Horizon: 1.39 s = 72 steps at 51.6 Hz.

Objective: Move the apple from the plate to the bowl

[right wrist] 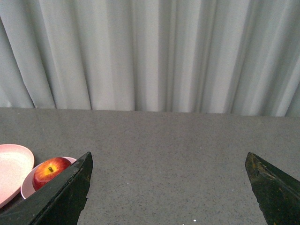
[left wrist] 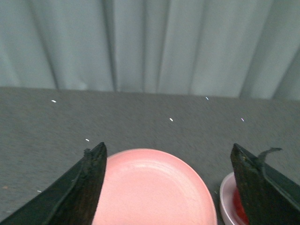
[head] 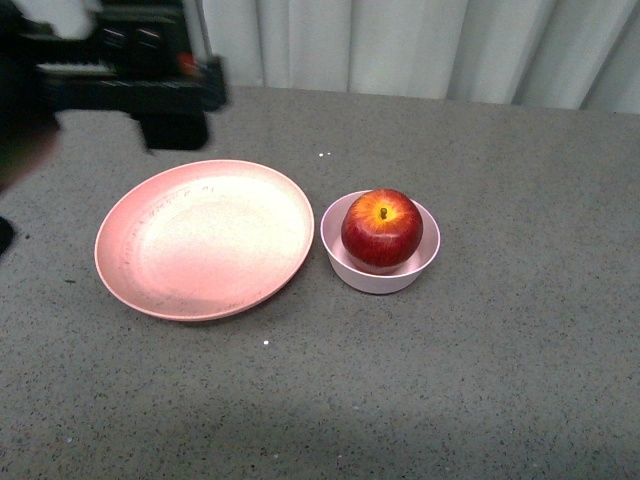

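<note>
A grey speckled tabletop (head: pixel 520 340) runs back to pale pleated curtains (head: pixel 420 45).

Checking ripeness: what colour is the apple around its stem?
Yellow-orange around the stem, dark red elsewhere on the apple; the front view shows it best.

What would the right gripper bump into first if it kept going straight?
Probably nothing nearby: past the open right gripper lies bare grey table, then the white curtain. The apple and bowl sit off to the side.
</note>
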Tool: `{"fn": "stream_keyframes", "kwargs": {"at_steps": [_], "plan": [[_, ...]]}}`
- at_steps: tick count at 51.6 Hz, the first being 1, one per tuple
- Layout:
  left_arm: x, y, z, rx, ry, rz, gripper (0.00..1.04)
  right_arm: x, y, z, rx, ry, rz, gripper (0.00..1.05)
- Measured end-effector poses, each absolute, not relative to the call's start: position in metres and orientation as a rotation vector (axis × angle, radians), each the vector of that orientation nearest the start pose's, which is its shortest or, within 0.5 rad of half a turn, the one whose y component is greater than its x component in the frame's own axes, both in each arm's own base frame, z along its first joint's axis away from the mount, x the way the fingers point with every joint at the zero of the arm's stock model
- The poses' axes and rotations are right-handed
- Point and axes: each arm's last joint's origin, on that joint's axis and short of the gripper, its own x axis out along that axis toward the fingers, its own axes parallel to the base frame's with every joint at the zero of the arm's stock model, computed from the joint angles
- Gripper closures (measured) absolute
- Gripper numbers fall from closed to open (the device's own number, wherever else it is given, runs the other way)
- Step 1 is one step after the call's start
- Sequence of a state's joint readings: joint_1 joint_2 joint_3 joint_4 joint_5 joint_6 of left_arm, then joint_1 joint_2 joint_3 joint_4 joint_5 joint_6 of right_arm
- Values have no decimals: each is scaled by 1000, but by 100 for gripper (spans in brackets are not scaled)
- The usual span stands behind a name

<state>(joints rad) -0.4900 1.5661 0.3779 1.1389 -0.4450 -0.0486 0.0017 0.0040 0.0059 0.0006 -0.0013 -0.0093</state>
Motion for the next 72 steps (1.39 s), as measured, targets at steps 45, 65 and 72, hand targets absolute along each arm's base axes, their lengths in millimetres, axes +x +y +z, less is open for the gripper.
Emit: {"fn": "stream_keyframes", "kwargs": {"at_steps": [45, 65, 72], "plan": [[145, -13, 164, -6, 9, -8, 101, 98, 0, 165, -9, -2, 3, 9], [130, 0, 172, -7, -16, -3, 101, 98, 0, 165, -9, -2, 3, 9], [124, 0, 173, -7, -21, -2, 101, 98, 0, 165, -9, -2, 3, 9]]}}
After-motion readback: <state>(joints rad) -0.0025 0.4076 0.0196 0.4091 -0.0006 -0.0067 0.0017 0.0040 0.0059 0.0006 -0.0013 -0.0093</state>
